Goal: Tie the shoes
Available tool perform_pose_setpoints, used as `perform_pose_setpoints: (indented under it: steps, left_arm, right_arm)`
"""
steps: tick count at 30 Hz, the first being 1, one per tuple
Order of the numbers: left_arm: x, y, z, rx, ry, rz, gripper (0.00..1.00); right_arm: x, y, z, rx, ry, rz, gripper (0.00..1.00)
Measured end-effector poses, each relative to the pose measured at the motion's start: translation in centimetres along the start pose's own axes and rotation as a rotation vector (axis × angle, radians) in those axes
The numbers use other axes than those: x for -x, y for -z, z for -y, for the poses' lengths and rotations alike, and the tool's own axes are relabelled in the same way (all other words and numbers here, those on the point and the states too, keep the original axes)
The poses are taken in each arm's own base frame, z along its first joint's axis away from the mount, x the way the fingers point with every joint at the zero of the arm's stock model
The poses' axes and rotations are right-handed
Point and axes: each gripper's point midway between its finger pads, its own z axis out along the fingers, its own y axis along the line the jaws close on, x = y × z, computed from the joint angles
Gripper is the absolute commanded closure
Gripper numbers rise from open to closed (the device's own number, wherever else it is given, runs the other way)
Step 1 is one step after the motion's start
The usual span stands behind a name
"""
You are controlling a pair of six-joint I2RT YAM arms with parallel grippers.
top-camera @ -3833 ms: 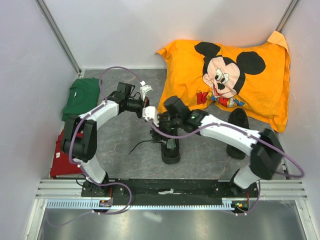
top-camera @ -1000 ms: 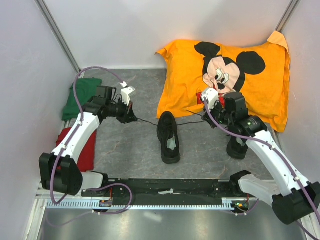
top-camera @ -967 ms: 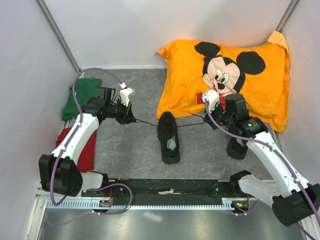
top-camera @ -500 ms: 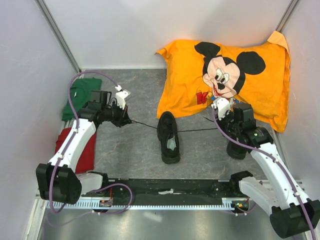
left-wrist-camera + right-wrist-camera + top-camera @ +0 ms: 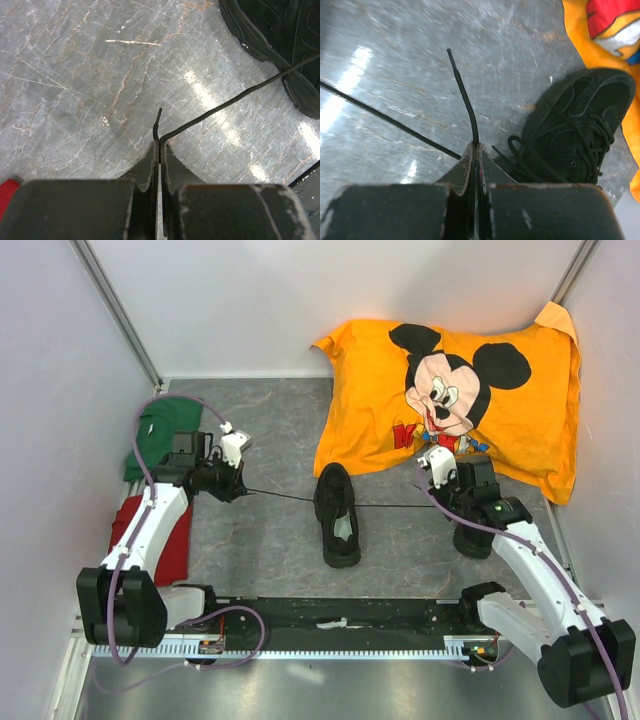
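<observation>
Left tool (image 5: 160, 150) and right tool (image 5: 475, 147) each pinch a lace end (image 5: 159, 117), stretched taut from the shoe (image 5: 338, 515) mid-desk, apparently cinching the first knot; next calls for bringing both ends back to loop.

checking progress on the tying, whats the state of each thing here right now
left gripper: shut on left lace
right gripper: shut on right lace
middle shoe: upright, both laces pulled taut sideways, no bow
right shoe: upright, laces loose
pillow: propped against the back wall
</observation>
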Motion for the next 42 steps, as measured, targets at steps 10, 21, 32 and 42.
perform_pose_setpoints:
  steps: [10, 21, 32, 42]
  left_arm:
    - [-0.9, -1.1, 0.0, -0.026, -0.056, -0.019, 0.99]
    - [-5.0, -6.5, 3.4, -0.189, -0.230, -0.198, 0.74]
    - [-2.2, -6.1, 3.8, -0.180, -0.313, -0.123, 0.40]
    - [8.0, 3.5, 9.8, -0.246, -0.580, 0.369, 0.20]
  right_arm:
    - [-2.6, -2.8, 0.2, -0.024, 0.016, -0.073, 1.00]
    - [-5.7, -7.1, -3.4, 0.196, 0.051, -0.187, 0.83]
    - [0.6, -6.0, -2.9, 0.260, 0.116, -0.022, 0.04]
    - [12.2, 3.4, -1.4, 0.163, 0.196, 0.486, 0.02]
